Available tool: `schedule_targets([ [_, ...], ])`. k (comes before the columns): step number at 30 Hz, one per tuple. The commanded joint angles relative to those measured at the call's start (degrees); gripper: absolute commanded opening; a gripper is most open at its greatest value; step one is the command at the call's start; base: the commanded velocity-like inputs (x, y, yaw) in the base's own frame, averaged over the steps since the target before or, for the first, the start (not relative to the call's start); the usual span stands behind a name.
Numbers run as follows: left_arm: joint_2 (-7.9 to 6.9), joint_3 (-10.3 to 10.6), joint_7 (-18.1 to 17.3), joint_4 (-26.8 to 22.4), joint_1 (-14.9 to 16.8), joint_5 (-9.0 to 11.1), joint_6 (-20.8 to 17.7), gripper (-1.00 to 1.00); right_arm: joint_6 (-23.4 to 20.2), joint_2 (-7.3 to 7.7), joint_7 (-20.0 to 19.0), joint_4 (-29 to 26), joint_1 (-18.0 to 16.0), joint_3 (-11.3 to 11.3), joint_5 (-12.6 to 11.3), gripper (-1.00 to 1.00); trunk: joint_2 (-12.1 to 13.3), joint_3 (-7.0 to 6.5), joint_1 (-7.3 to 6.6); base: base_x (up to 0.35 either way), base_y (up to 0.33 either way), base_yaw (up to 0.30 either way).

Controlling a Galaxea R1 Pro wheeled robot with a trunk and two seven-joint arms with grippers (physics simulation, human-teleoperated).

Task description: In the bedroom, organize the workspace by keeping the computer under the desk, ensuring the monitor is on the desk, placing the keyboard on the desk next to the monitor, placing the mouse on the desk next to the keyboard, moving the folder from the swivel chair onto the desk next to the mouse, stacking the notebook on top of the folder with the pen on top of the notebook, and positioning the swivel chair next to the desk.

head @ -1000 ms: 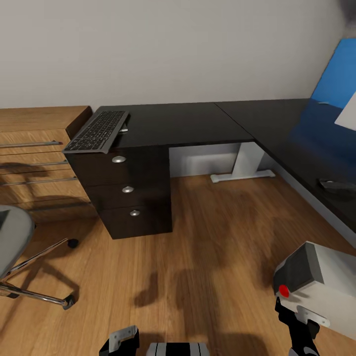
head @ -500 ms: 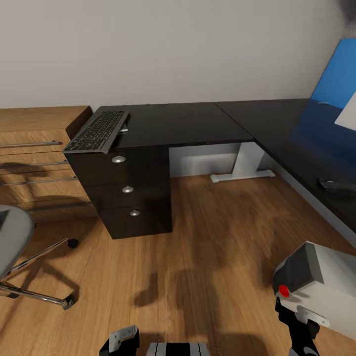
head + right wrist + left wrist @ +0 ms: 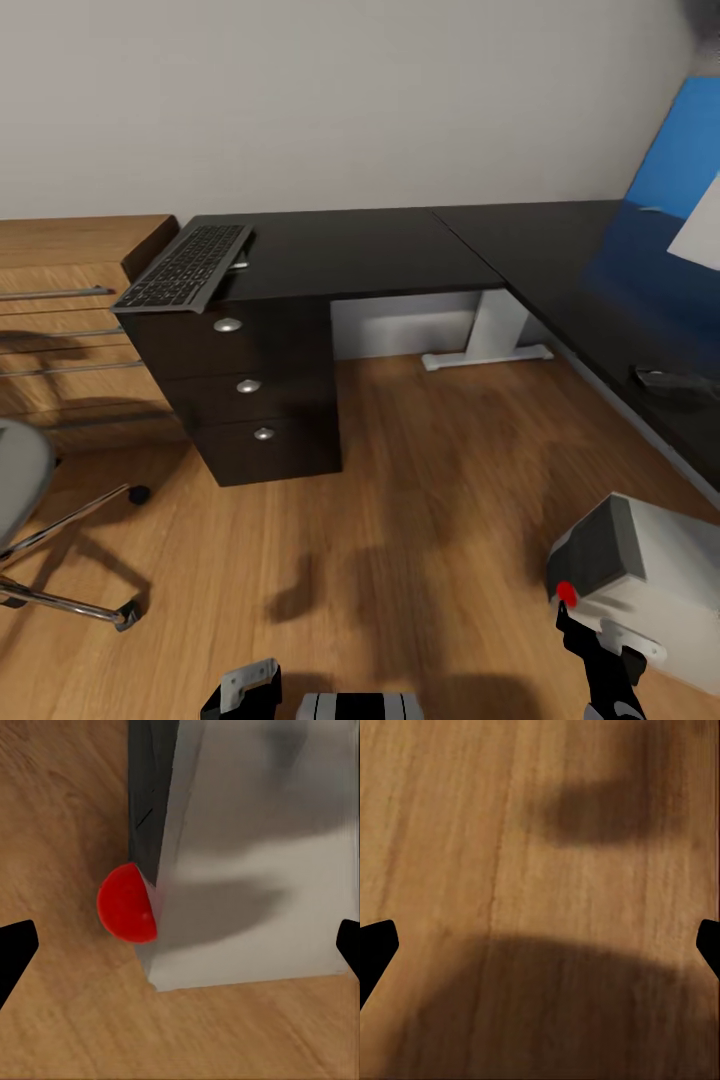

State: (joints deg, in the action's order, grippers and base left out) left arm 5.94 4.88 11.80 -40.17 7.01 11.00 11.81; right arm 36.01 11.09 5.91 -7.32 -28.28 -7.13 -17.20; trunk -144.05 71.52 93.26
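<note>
Both pincers are spread wide with nothing in them: the left pincer (image 3: 540,952) hangs over bare wood floor (image 3: 420,520), and the right pincer (image 3: 180,952) points at the computer (image 3: 640,570), a grey-white box with a red dot down by the floor. Over to the left is the swivel chair (image 3: 20,470), grey seat and silver legs. Further back, the keyboard (image 3: 185,265) sits tilted, overhanging the table (image 3: 380,250) at its left end above the drawers (image 3: 250,385). The mouse (image 3: 665,380) lies on the table's right wing, well apart from the keyboard.
</note>
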Motion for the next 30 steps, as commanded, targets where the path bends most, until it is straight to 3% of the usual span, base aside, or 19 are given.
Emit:
schedule_targets([
  [1, -0.05, 0.31, 0.39, 0.0, 0.02, 0.53, 0.24, 1.0, 0.09, -0.02, 0.07, 0.02, -0.02, -0.25, 0.24, 1.0, -0.01, 0.04, 0.0, 0.092, -0.163, 0.0],
  [30, -0.13, 0.21, 0.42, 0.01, 0.02, 0.63, 0.16, 1.0, 0.09, -0.25, 0.07, 0.11, -0.02, -0.16, 0.24, 1.0, -0.01, 0.04, 0.0, 0.012, -0.041, 0.0],
])
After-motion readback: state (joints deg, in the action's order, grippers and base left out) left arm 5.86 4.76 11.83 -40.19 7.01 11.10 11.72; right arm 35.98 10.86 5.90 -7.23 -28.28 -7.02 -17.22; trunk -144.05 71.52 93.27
